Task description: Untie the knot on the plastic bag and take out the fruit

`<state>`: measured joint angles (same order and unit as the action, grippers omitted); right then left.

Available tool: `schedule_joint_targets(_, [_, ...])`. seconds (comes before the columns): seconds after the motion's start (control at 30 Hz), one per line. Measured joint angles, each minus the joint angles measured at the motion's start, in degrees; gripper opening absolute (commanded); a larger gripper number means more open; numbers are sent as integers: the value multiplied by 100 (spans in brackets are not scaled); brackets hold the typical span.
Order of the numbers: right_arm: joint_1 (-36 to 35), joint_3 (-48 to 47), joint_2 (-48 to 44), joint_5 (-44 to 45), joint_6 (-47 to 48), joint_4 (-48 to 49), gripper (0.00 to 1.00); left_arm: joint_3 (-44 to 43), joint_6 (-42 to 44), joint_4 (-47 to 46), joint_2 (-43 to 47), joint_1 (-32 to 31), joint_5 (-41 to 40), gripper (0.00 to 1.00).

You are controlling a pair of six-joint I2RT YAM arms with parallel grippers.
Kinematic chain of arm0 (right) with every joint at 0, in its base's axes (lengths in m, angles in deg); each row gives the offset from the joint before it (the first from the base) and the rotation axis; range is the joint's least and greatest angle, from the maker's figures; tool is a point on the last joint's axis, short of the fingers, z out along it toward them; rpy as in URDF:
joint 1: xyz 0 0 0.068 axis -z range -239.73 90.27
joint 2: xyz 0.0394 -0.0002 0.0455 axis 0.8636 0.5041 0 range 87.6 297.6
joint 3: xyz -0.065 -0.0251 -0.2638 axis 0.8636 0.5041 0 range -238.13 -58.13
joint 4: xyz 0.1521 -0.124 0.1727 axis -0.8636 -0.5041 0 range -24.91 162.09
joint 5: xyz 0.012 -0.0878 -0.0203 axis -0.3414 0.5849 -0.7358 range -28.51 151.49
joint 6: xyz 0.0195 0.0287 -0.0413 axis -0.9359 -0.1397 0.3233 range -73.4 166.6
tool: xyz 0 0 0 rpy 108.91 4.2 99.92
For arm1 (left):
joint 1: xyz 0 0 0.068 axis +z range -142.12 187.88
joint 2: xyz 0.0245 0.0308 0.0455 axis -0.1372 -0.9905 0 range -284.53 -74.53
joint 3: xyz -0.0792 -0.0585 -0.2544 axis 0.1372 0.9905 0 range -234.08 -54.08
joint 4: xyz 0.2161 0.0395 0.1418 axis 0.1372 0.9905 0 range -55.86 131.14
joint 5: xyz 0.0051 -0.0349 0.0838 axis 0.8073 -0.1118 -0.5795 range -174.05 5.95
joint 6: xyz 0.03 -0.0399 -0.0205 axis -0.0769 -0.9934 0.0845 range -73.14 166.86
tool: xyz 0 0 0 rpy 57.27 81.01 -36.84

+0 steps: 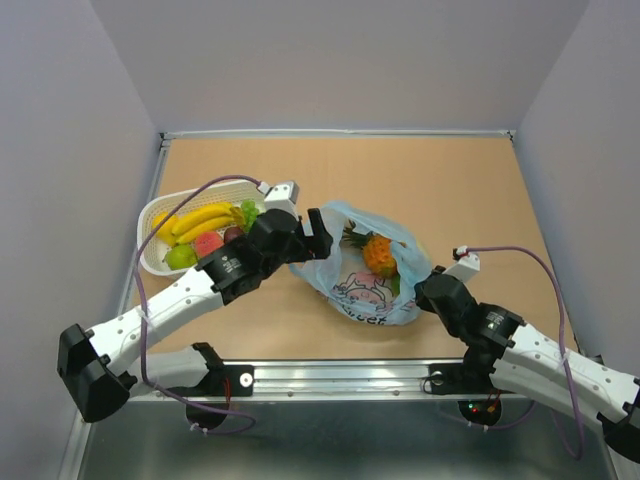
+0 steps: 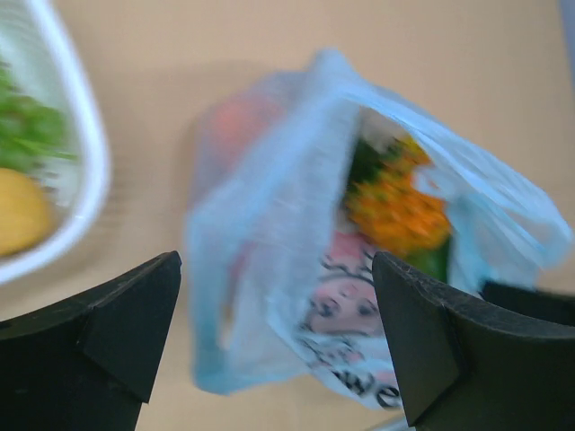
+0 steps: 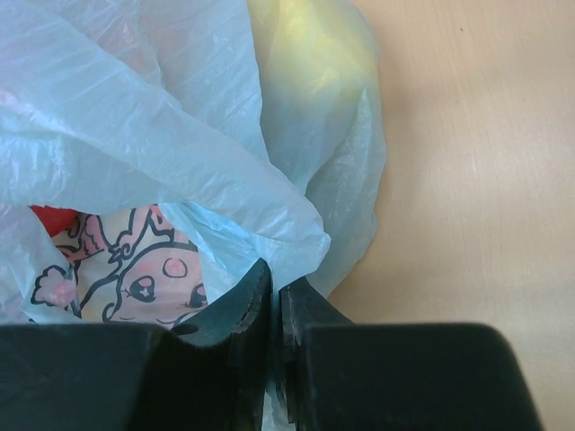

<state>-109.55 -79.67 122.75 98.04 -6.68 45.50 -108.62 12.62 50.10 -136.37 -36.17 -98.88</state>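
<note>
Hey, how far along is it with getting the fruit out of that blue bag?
Done: the plastic bag gapes open at the mouth and looks untied. In hand: the right gripper pinches the bag's edge, and the left gripper hovers open by it. Left: the pineapple and a yellow fruit sit inside.

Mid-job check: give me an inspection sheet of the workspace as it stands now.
Surface: tan tabletop, no spills seen.
Job's things: plastic bag mid-table, mouth open; pineapple and a yellow fruit inside.
Clutter: white basket at left holding bananas and other fruit.
Tools: left tool open at the bag's left edge; right tool shut on the bag's right edge.
Cables: purple cable looped along each arm, off the bag.
Surroundings: plain grey walls on three sides.
</note>
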Motion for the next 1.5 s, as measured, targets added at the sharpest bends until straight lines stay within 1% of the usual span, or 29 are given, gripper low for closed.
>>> schedule_joint_targets(0.07, [0,-35,13,39,48,0,11,2,-289,-136,-31,-623,2,92])
schedule_joint_targets(0.13, [0,-44,11,81,66,0,11,2,-614,-345,-111,-1067,-68,92])
schedule_joint_targets(0.23, [0,-50,17,120,103,-2,12,2,-1147,-708,-369,-1495,-227,92])
schedule_joint_targets(0.33, [0,-57,22,120,111,-2,11,2,-1685,-1082,-745,-1679,-385,92])
schedule_joint_targets(0.53, [0,-96,-55,118,127,-2,11,52,-2629,-1952,-1620,-1613,-822,92])
schedule_joint_targets(0.67, [0,-101,-146,111,125,0,11,170,-3217,-2420,-2087,-1381,-1058,92])
schedule_joint_targets(0.83, [0,-105,-199,37,131,0,11,251,-3738,-2815,-2695,-1143,-1300,93])
schedule_joint_targets(1.07, [0,-103,-295,-138,153,2,11,138,-4026,-3141,-3576,-905,-1362,93])
schedule_joint_targets(1.4, [0,-103,-251,-579,214,57,11,-640,-3971,-3700,-4520,-752,-1432,92])
schedule_joint_targets(1.5, [0,-103,-245,-686,234,74,11,-861,-3952,-3738,-4776,-748,-1423,90])
